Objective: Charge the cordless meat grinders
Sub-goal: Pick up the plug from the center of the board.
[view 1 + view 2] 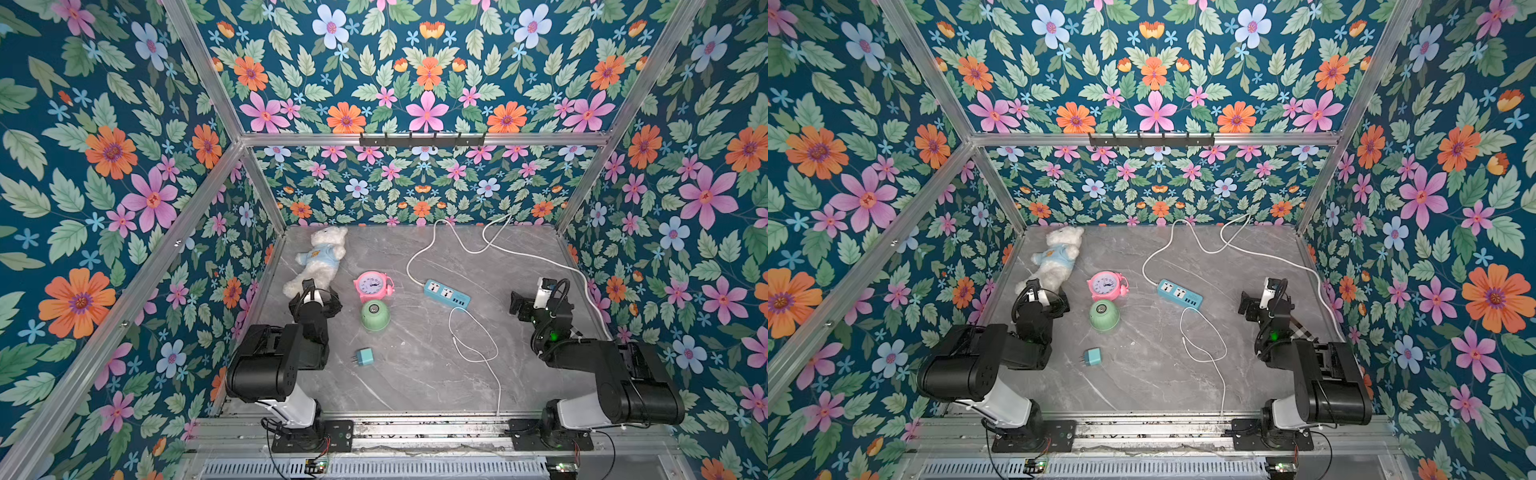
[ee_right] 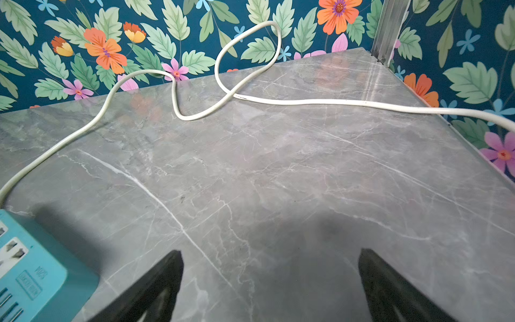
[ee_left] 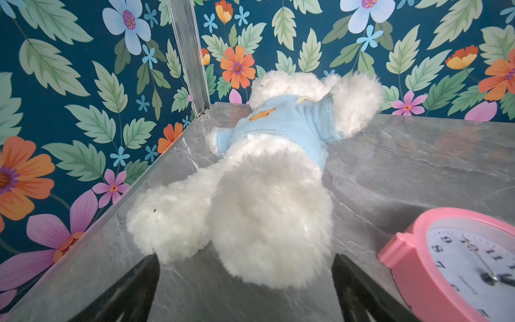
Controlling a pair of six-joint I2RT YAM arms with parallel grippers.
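Note:
The mint-green dome-shaped meat grinder, silver button on top, stands mid-table just in front of the pink alarm clock. A blue power strip lies to its right. A thin white charging cable loops from beside the strip toward the front edge. My left gripper is open, left of the grinder, with the plush bear's leg just ahead of its fingertips. Right of the strip, my right gripper hangs open over bare marble, holding nothing.
A white plush bear in a blue shirt lies at the back left. The pink alarm clock sits next to the grinder. A teal plug adapter lies nearer the front. The strip's thick white cord snakes along the back and right wall.

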